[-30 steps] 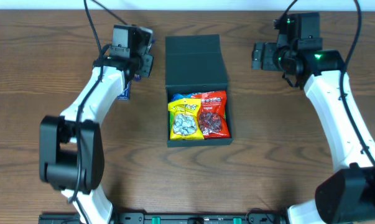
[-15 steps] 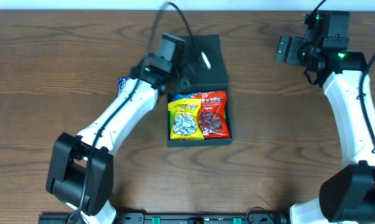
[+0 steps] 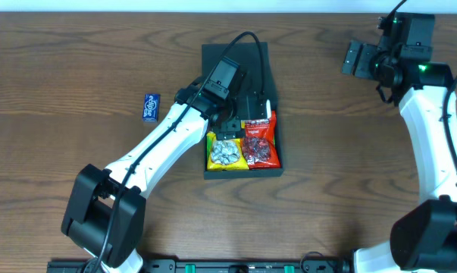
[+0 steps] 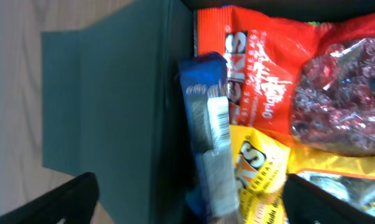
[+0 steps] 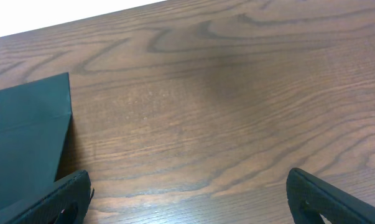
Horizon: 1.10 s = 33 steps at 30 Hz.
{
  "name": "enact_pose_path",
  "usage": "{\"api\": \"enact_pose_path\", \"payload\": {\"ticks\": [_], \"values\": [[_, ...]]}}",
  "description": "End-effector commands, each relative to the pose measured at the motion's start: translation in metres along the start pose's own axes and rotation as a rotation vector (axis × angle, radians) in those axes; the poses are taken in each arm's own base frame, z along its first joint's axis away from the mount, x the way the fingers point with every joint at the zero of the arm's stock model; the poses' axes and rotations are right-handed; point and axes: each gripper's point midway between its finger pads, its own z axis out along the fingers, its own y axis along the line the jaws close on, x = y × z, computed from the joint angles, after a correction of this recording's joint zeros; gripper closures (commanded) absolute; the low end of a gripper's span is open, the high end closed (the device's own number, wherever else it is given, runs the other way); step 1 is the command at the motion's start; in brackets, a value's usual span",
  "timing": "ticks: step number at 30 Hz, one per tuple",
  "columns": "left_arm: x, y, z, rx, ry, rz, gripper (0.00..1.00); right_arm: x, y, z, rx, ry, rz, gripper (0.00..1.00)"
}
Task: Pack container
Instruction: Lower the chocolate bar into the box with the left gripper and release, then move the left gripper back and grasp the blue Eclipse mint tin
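The left fingers [image 4: 72,200], spread wide and empty, hang over the open box [image 3: 242,173] in the middle of the bench [image 3: 61,61], with a blue packet [image 4: 207,134] lying loose at its far end. The right fingers [image 5: 63,200], equally wide and empty, hang far right. The drop looks done, so the next move is to lift clear and fetch the second packet [image 3: 151,106] left of the box. Half a second ago that arm was short of the contents.

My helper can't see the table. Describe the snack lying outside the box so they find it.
Start at the green box in the middle of the table. On the bare wood to its left lies a small blue packet, alone. The yellow packet and red packet sit inside the box; this one is outside, touching nothing.
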Motion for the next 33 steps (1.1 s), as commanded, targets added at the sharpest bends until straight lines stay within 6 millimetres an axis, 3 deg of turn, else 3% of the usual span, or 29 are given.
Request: {"api": "enact_pose_path", "payload": {"ticks": [1,5,8,12,16,18,26,30,33], "values": [[-0.011,0.019,-0.011,-0.068,-0.043,-0.050,0.02,-0.007,-0.003,-0.006,0.007,-0.023,-0.001,0.01],[-0.004,0.053,-0.016,-0.199,-0.043,-0.209,0.01,-0.006,-0.002,-0.006,0.001,-0.017,0.003,0.01],[0.013,0.071,-0.020,-0.264,-0.006,-0.249,0.00,-0.005,-0.002,-0.006,0.001,-0.014,0.002,0.01],[0.057,0.096,-0.029,-0.356,0.079,-0.403,0.00,-0.005,-0.002,-0.006,0.002,-0.012,0.003,0.01],[0.115,0.121,-0.043,-0.428,0.102,-0.704,0.00,-0.005,-0.002,-0.006,0.002,-0.012,0.003,0.01],[0.142,0.128,-0.050,-0.455,0.109,-0.838,0.05,-0.005,-0.002,-0.006,0.001,-0.012,0.003,0.01],[0.204,0.123,-0.053,-0.418,0.131,-1.084,0.05,-0.005,-0.002,-0.006,0.001,-0.014,0.003,0.01],[0.227,0.105,-0.031,-0.375,0.187,-1.173,0.04,-0.006,-0.002,-0.006,0.001,-0.015,0.003,0.01],[0.234,0.093,-0.013,-0.330,0.221,-1.214,0.04,-0.005,-0.002,-0.006,0.001,-0.014,0.003,0.01]]}}
